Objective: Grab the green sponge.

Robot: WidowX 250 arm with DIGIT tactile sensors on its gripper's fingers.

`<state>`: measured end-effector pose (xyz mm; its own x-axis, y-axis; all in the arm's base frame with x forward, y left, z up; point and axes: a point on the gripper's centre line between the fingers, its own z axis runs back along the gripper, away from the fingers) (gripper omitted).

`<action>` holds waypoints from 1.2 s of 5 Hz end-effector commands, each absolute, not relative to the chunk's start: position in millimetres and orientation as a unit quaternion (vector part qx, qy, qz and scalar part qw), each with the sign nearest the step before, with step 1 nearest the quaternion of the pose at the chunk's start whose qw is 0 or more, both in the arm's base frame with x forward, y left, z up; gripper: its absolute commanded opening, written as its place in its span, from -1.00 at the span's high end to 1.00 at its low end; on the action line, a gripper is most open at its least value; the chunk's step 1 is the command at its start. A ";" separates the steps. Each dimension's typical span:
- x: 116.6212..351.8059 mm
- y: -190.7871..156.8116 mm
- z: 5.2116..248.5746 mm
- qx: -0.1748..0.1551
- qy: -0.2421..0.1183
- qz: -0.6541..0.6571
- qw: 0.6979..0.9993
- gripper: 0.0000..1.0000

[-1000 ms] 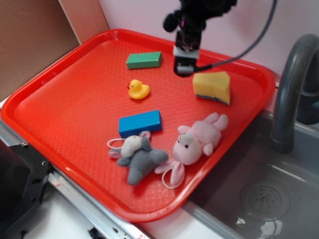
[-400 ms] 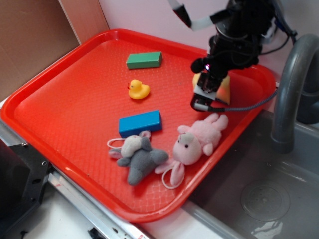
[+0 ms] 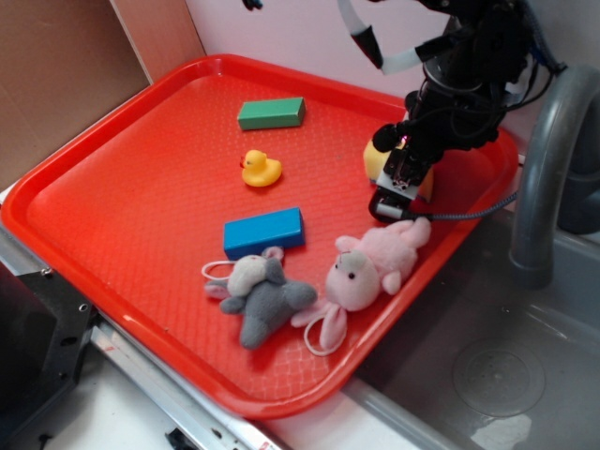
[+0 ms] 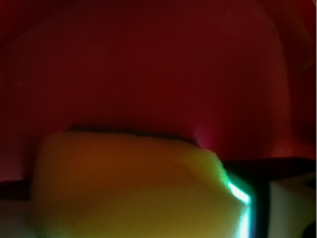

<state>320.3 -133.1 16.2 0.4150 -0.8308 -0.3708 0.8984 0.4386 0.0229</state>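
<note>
The green sponge (image 3: 374, 157), a chunky yellow foam wedge, lies at the back right of the red tray (image 3: 112, 187). Most of it is covered by my black gripper (image 3: 398, 180), which has come down right on top of it. The fingertips are hidden in the exterior view. In the wrist view the blurred yellow sponge (image 4: 133, 188) fills the lower half of the picture, very close. It sits between dark shapes at the two lower corners, so the jaws look spread around it. A thin dark layer shows along its far top edge.
On the tray are a flat green block (image 3: 271, 112), a yellow duck (image 3: 261, 169), a blue block (image 3: 263, 232), a grey plush (image 3: 258, 292) and a pink plush (image 3: 370, 262) just in front of the gripper. A grey faucet (image 3: 548, 169) and sink (image 3: 487, 366) stand to the right.
The gripper swung from the tray's back middle to the right, over the sponge, then sank lower onto it. The sponge stays where it was.
</note>
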 end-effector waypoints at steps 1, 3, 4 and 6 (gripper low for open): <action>283.4 -120.7 87.9 0.125 0.033 -0.377 0.917 1.00; 249.3 -86.9 160.8 0.107 -0.007 -0.133 0.985 1.00; 234.6 -68.1 194.7 0.086 -0.022 -0.007 0.996 1.00; 220.7 -53.8 232.9 0.093 -0.068 0.099 0.988 1.00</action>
<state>225.4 -32.9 226.2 0.9828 0.1636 0.0856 -0.1776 0.9643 0.1965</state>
